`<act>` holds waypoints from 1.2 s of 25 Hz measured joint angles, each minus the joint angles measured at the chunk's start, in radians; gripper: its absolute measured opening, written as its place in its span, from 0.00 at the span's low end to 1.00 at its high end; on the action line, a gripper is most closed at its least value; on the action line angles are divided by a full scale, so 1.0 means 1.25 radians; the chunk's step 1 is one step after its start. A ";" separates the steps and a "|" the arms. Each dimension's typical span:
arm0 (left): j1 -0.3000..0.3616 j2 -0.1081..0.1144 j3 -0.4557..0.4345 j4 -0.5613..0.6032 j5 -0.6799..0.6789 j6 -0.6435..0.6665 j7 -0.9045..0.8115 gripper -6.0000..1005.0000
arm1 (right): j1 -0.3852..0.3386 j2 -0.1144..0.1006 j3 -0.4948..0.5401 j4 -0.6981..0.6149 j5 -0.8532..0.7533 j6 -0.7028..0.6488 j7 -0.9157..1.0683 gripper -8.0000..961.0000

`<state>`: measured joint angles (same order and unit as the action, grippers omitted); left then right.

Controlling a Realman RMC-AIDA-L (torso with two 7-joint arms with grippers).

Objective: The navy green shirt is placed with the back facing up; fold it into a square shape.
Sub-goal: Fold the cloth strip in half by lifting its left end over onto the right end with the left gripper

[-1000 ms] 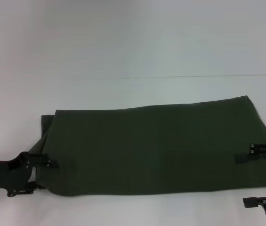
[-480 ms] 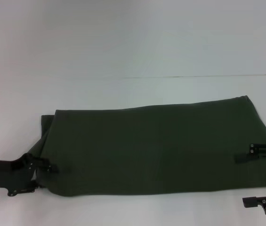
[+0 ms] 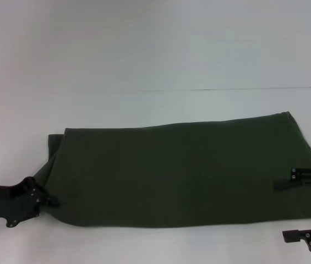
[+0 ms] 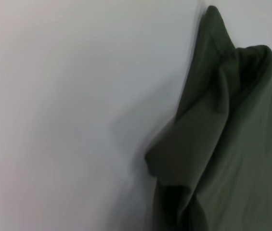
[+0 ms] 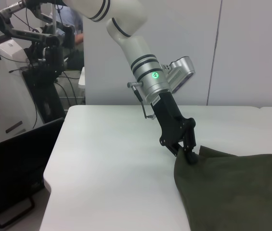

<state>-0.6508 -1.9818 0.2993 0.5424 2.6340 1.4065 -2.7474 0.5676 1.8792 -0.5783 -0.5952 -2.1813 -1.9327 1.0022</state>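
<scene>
Pinching the navy green shirt (image 3: pixel 177 170) left edge, left gripper (image 3: pixel 52 202) jaws together, right gripper (image 3: pixel 287 212) jaws apart at its right edge.

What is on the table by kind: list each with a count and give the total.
Shirts: 1, the navy green shirt
Grippers: 2, the left gripper at the shirt's left end, the right gripper at its right end
Tables: 1, the white table
Total: 4

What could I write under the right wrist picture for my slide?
The left end effector pinches the edge of the navy green shirt on the white table.
</scene>
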 joint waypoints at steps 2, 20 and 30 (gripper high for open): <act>-0.001 0.000 0.001 -0.001 0.000 0.000 0.000 0.16 | 0.000 0.000 0.000 0.000 0.000 0.000 0.000 0.96; 0.027 0.005 -0.005 0.055 -0.007 0.012 0.007 0.05 | -0.002 0.000 0.004 0.006 0.000 0.009 0.003 0.96; 0.069 0.039 -0.078 0.149 -0.009 0.097 0.031 0.05 | -0.003 0.006 0.006 0.007 0.000 0.022 0.023 0.96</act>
<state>-0.5640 -1.9328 0.2018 0.7286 2.6227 1.5277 -2.7081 0.5645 1.8866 -0.5708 -0.5859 -2.1813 -1.9046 1.0310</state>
